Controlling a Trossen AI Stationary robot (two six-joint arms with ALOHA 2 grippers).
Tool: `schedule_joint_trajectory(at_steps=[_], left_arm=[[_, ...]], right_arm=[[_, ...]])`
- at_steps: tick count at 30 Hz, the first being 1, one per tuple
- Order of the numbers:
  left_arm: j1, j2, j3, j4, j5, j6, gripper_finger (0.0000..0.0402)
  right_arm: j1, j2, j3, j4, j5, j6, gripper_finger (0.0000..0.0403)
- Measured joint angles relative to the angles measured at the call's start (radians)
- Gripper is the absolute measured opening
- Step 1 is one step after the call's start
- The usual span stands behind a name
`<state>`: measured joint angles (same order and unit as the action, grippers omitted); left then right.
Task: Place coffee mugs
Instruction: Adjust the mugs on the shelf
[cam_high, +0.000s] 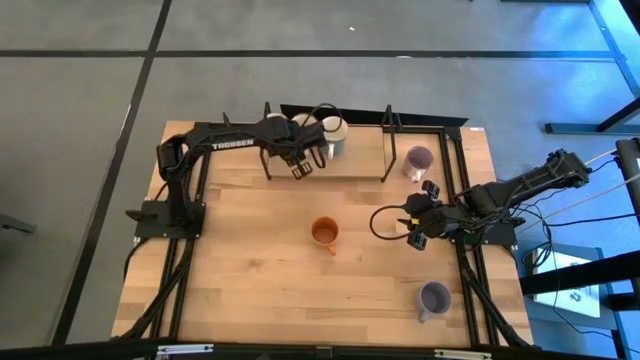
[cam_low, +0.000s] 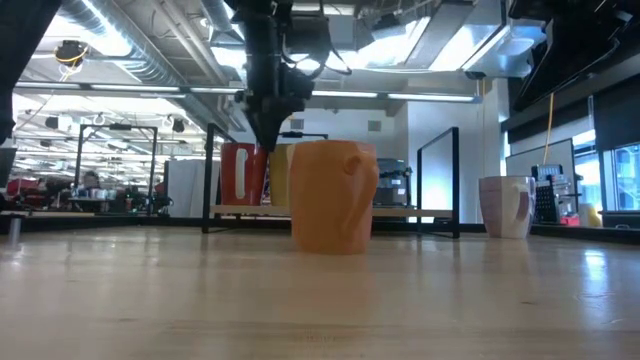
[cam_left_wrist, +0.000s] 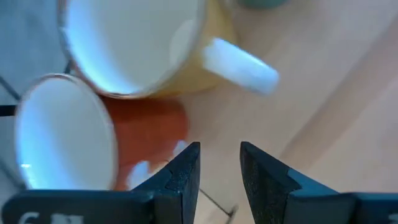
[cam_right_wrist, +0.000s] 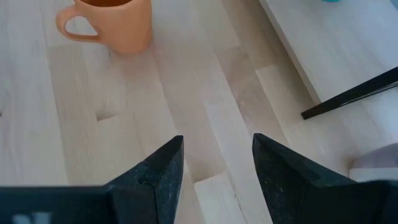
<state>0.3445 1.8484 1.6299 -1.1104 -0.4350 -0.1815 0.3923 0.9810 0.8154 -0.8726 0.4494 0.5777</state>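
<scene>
An orange mug (cam_high: 325, 233) stands upright on its base mid-table, also seen in the low view (cam_low: 335, 195) and the right wrist view (cam_right_wrist: 112, 22). One pale purple mug (cam_high: 418, 159) stands on the table just right of the far shelf, another (cam_high: 433, 297) near the table's near right corner. My left gripper (cam_high: 303, 168) (cam_left_wrist: 219, 165) is open at the far shelf, just short of a yellow mug with a white handle (cam_left_wrist: 186, 56) and a red mug (cam_left_wrist: 124, 149). My right gripper (cam_high: 410, 228) (cam_right_wrist: 217, 162) is open above the table, to the right of the orange mug.
A raised wooden shelf (cam_high: 360, 165) with black upright frames (cam_high: 388, 140) runs along the far edge. A cream mug (cam_high: 334, 131) stands there beside the left gripper. Bare wood lies between the orange mug and the near edge. Cables trail by the right arm.
</scene>
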Motion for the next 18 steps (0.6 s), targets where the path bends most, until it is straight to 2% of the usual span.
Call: schedule_joint_trajectory(at_steps=[9,18], left_arm=[[0.004,0.012,-0.001,-0.034,-0.072,0.061,0.0108],[0.004,0.010,-0.001,-0.110,-0.070,0.056,0.0108]], right_arm=[[0.000,0.000,0.000,0.001,0.040,0.000,0.0179],[0.000,0.000,0.000,0.001,0.056,0.000,0.0179]])
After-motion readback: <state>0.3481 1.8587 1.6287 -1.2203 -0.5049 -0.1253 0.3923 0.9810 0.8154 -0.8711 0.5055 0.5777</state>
